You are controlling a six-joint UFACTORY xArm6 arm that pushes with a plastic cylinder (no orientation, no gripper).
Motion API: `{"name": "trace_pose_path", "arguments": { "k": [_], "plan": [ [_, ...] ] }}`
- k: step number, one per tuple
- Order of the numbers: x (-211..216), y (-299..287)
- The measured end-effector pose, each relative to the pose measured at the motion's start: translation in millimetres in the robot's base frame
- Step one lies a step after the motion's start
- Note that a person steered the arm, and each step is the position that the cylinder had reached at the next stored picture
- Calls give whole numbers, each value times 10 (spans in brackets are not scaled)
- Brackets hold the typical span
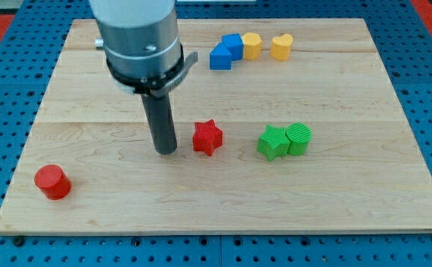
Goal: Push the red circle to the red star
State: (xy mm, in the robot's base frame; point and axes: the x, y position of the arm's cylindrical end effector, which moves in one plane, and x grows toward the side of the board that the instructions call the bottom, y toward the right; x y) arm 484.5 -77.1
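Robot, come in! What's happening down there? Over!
My tip just left of red star. Red circle far off, bottom left. Nothing between them. Over.

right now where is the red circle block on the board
The red circle block sits alone near the wooden board's bottom-left corner in the camera view, far to the left of and below my tip and the red star block.
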Motion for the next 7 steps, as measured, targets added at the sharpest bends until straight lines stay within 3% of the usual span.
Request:
{"name": "trace_pose_path", "arguments": {
  "k": [1, 2, 3, 4, 6, 7],
  "plan": [
    [-69, 578],
    [238, 1040],
    [1045, 869],
    [1339, 652],
    [1334, -1377],
    [1044, -1982]
  ]
}}
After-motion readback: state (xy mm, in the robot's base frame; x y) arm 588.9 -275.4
